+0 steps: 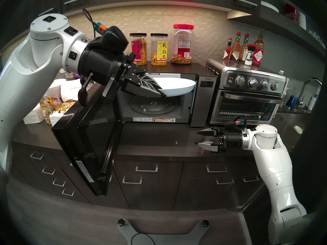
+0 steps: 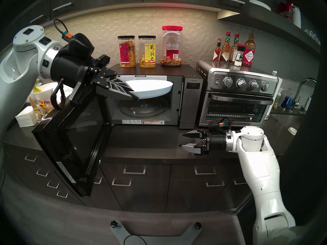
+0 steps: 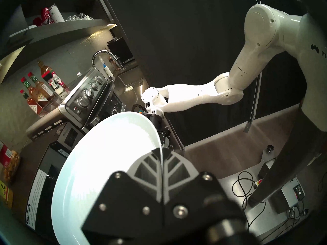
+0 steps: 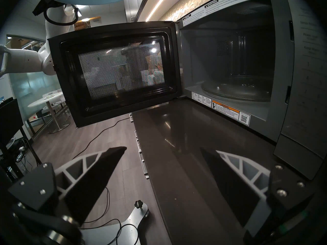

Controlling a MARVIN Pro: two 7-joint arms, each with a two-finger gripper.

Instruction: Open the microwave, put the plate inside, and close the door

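Left gripper (image 1: 160, 92) clamps plate (image 1: 178, 87) rim, plate before microwave (image 1: 203, 97) cavity. Door (image 1: 92, 142) swung open. Right gripper (image 1: 199, 138) fingers wide, empty, below microwave's control strip.

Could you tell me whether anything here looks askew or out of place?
Nothing looks spilled or damaged. The plate is tilted in the left gripper, pinched at its rim before the open microwave.
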